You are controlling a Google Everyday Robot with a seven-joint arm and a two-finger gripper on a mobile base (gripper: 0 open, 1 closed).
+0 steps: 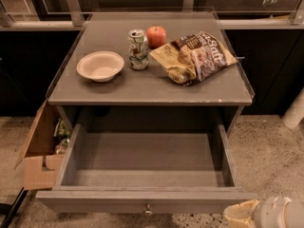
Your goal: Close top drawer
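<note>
Camera view: top drawer (147, 161) out frontward, long axis left-right; hand (238, 216) bottom-right.

Your gripper (241, 216) sits at five o'clock: pale yellow, blunt-tipped, backed by a rounded white wrist segment (276, 213).

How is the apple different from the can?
The apple is red and round; the can is taller, green and white. The apple sits farther back; the can is nearer the bowl. Both stand on the cabinet top, above the open top drawer. The gripper is by its front right corner.
</note>
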